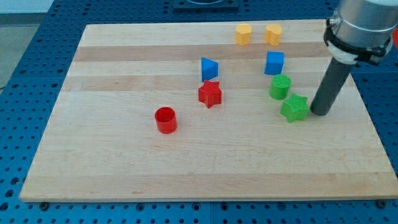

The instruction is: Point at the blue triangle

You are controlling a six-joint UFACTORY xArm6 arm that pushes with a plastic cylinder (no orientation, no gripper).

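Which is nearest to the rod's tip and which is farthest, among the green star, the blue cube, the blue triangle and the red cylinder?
Measured from my tip:
1. Green star, just to the tip's left in the view.
2. Blue cube, up and left.
3. Blue triangle, near the board's middle, above the red star.
4. Red cylinder, farthest left.

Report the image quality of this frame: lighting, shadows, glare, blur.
Camera view: lighting is even and diffuse, with no hard glare on the wooden board. Blocks such as the red cylinder and the blue triangle cast only soft, short shadows. Focus is sharp enough to show the block edges and the wood grain. My tip shows no motion blur, resting just to the view's right of the green star.
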